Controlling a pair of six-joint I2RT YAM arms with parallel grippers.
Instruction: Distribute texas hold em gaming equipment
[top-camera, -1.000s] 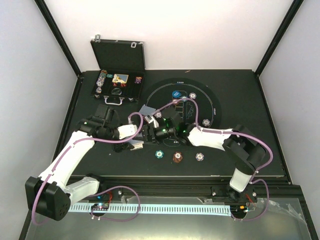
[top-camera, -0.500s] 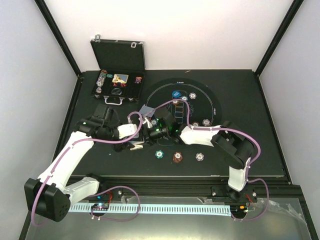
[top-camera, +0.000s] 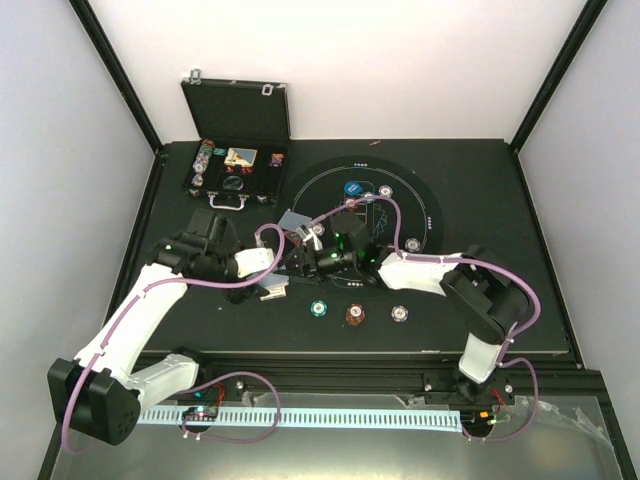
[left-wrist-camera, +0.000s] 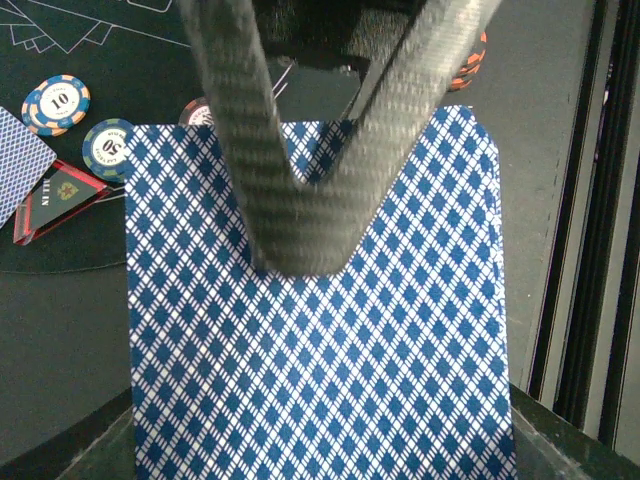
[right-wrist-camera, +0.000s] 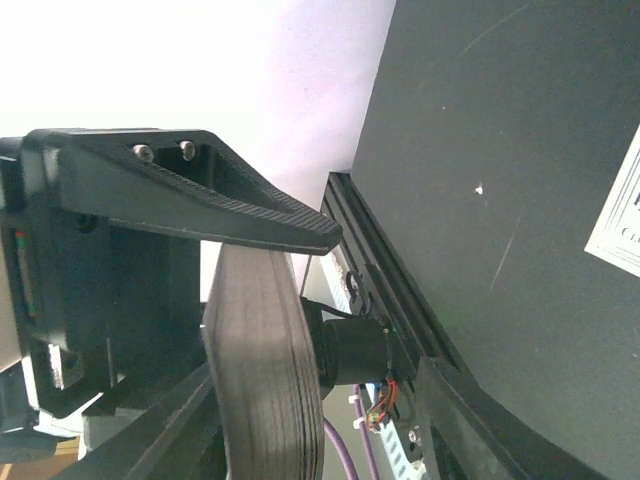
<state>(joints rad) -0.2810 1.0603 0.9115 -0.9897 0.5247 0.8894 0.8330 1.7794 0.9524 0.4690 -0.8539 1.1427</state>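
Observation:
My left gripper (top-camera: 278, 280) is shut on a deck of blue-backed cards (left-wrist-camera: 310, 350), held above the table left of the mat. My right gripper (top-camera: 306, 262) meets it from the right, jaws apart around the deck's end. One right finger (left-wrist-camera: 300, 200) lies on the top card; the other is hidden below. The right wrist view shows the deck edge-on (right-wrist-camera: 265, 380) against the upper finger (right-wrist-camera: 200, 195). Teal (top-camera: 319, 308), red-brown (top-camera: 355, 314) and white (top-camera: 400, 313) chips lie in a row near the front. A red triangle marker (left-wrist-camera: 55, 200) and two chips (left-wrist-camera: 56, 104) lie beside the deck.
The open black case (top-camera: 237, 170) with chips stands at the back left. The round black mat (top-camera: 420, 200) holds a blue disc (top-camera: 353, 187) and a few chips (top-camera: 385, 191). A blue-backed card (top-camera: 293, 220) lies at the mat's left edge. A white card (right-wrist-camera: 618, 215) lies on the table.
The right gripper pushed left against the deck, then drew back slightly to the right, its elbow swinging out again. The left arm has stayed nearly still with the deck.

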